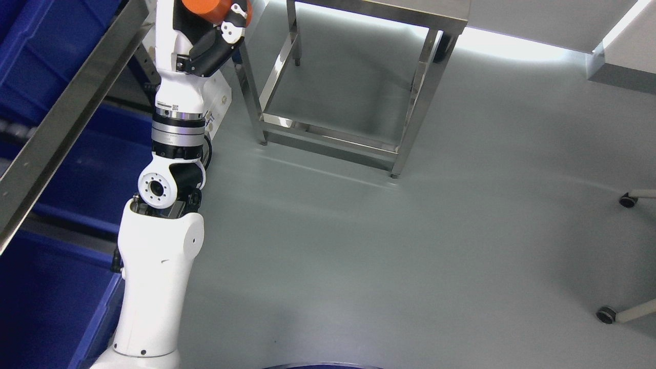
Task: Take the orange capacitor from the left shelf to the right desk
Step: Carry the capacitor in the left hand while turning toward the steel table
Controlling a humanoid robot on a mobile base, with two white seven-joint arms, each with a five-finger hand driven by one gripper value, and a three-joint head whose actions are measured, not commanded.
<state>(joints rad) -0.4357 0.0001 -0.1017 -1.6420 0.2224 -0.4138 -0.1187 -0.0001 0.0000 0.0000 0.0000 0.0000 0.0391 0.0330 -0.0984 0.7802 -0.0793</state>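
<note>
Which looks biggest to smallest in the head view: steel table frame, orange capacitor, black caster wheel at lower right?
1. Stainless steel table frame, by far the largest.
2. Orange cylindrical capacitor, gripped in the left robot hand and cut off by the top edge, so its true extent is unsure.
3. Small black caster wheel.

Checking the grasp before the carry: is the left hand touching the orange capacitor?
Touching. The head view shows the left hand at the top edge with its fingers wrapped over the orange capacitor, no gap between them.

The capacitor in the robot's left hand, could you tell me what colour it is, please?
Orange; the capacitor shows in the head view, gripped in the left hand.
</note>
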